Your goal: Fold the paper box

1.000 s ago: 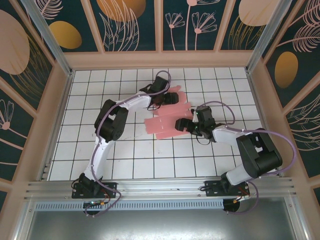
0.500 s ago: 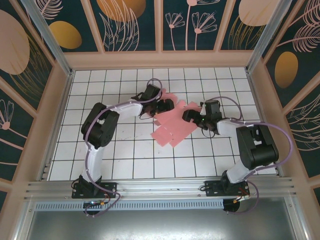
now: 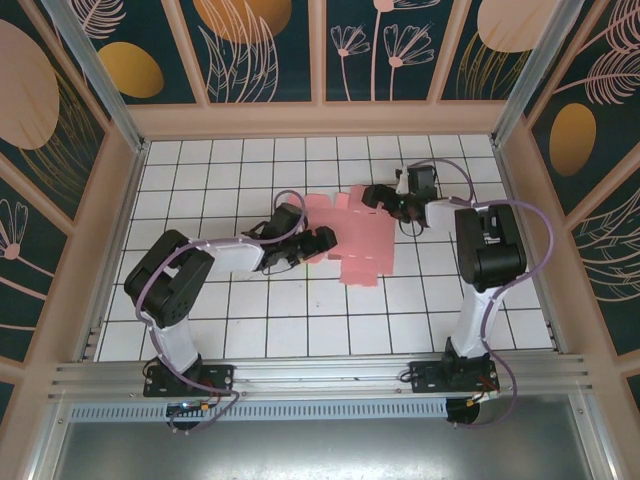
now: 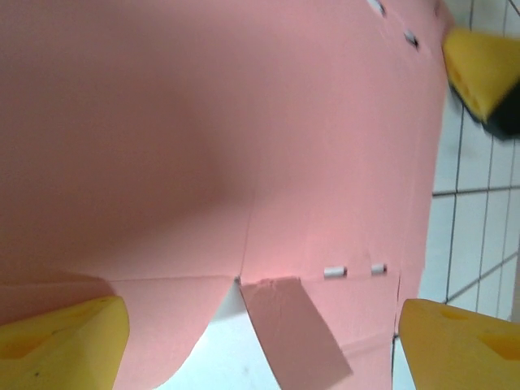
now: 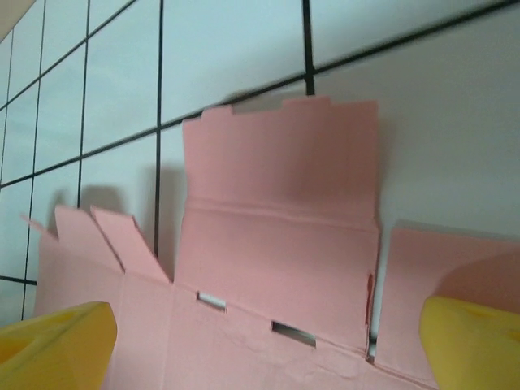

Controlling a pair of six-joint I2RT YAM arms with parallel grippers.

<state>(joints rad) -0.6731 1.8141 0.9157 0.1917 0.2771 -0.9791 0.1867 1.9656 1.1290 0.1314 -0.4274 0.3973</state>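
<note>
The paper box (image 3: 360,240) is a flat pink cut-out with flaps and slots, lying on the white tiles a little right of centre. My left gripper (image 3: 318,243) sits low at its left edge, open. In the left wrist view the pink card (image 4: 203,122) spreads between my two yellow fingertips (image 4: 61,345), and a small flap is folded back near its edge. My right gripper (image 3: 378,197) is at the card's far edge, also open. The right wrist view looks across the card (image 5: 276,244) between wide-set yellow fingertips (image 5: 475,341), with one panel raised.
The white tiled floor (image 3: 250,320) is bounded by wooden walls (image 3: 320,120) at the back and both sides. The right gripper's yellow finger (image 4: 483,69) shows at the top right of the left wrist view, close to the card's corner.
The card has turned on the tiles. My left gripper moved from the card's far side to its near-left edge and opened wider. My right gripper swung to the far edge.
</note>
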